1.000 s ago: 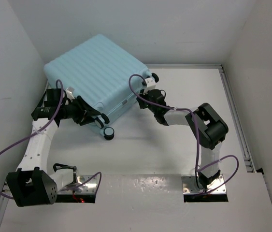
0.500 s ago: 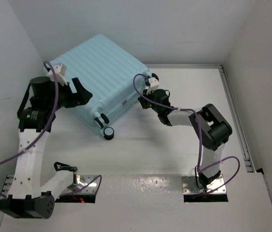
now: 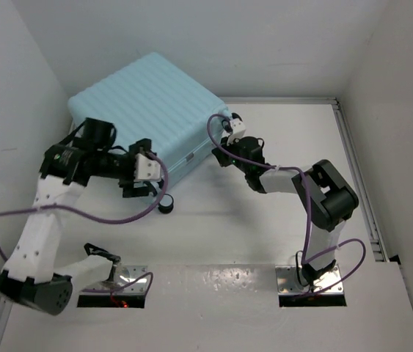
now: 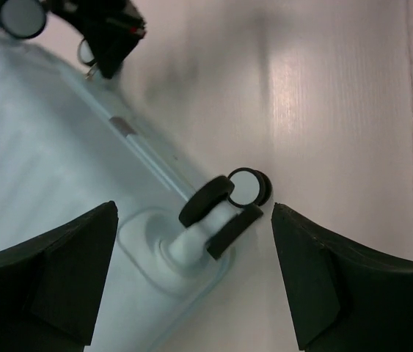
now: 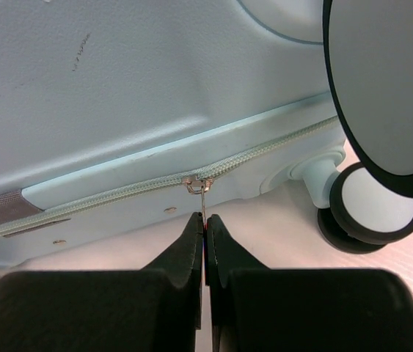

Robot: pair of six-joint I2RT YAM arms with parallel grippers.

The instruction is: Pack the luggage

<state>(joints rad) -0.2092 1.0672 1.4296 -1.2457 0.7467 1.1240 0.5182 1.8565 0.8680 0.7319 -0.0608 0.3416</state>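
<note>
Lying closed far left on the table (image 3: 265, 220), the luggage (image 3: 147, 103) has the right gripper (image 5: 205, 217) pinching the zipper pull (image 5: 197, 185) on its right edge; the left gripper (image 4: 194, 209) gapes wide above its near wheel (image 4: 244, 187).

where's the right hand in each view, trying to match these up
top external: right hand at centre, against the luggage's lower-right side.
left wrist: top-left corner, a dark shape with its tips at the zip seam.
right wrist: bottom centre, shut on the zipper pull.
shared landmark: the zip seam.
</note>
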